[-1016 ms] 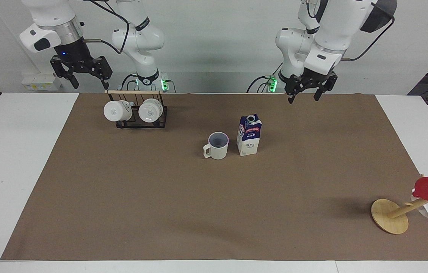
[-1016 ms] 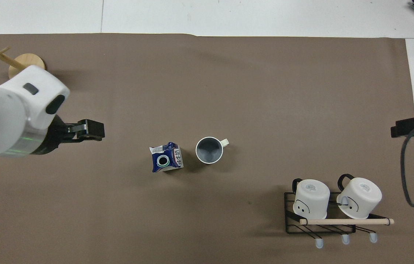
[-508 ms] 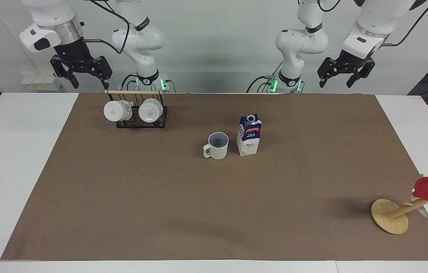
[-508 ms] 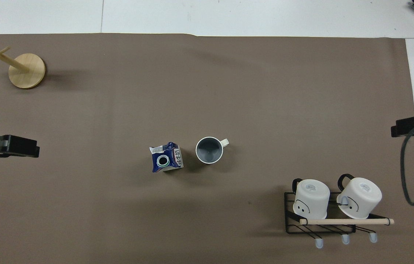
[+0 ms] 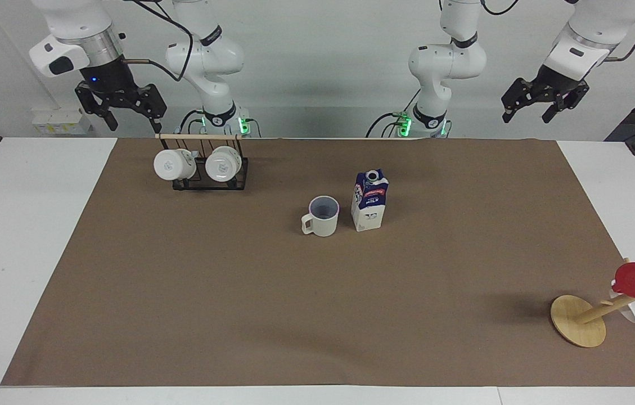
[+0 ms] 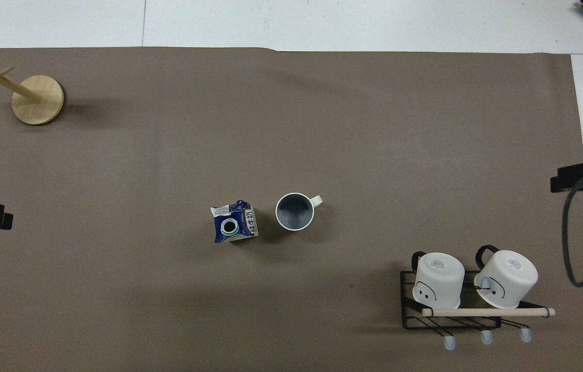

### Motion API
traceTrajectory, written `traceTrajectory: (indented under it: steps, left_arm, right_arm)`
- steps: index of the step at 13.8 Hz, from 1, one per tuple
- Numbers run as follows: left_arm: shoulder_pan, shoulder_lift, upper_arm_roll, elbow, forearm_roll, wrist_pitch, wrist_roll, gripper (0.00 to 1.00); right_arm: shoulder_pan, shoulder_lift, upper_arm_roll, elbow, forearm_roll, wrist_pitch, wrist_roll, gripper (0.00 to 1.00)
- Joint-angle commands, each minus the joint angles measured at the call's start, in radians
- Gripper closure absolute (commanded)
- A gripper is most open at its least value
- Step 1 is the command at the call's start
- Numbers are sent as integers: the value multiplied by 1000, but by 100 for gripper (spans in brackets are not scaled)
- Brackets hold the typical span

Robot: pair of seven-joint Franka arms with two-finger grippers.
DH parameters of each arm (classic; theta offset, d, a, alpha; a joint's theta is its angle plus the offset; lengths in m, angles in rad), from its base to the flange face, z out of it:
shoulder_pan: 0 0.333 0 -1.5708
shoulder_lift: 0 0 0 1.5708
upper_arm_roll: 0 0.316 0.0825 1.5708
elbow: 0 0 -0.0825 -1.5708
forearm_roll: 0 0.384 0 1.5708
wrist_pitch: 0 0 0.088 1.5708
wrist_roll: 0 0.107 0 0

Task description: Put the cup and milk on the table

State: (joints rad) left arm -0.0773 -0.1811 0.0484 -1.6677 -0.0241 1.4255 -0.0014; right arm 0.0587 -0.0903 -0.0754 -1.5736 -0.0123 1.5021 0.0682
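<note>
At the middle of the brown mat on the table [image 5: 25, 236] I find the cup [image 5: 321, 216] upright, cream-beige with a grey-lavender inside, its squarish handle turned toward the right arm's end. Just beside it, toward the left arm's end and not touching, the milk [image 5: 369, 200] stands upright: a dark blue and white gable-top carton with a red band and a round spout. I see the left gripper [image 5: 539, 104] raised over the table's left end, fingers spread, holding nothing. The right gripper [image 5: 121, 109] hangs above the table's right end, fingers likewise apart and empty.
</note>
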Motion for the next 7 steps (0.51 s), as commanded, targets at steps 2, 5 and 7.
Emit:
traceTrajectory:
  steps: [2, 5, 7]
  left_arm:
    - [8, -6, -4, 11, 13, -13, 11, 0]
    - [8, -6, -4, 11, 15, -11, 15, 0]
    - [8, -6, -5, 11, 18, -5, 33, 0]
  right_arm:
    - [-11, -2, 5, 0, 18, -3, 8, 0]
    - [-11, -2, 5, -2, 18, -3, 8, 0]
    - [-11, -2, 5, 0, 18, -3, 8, 0]
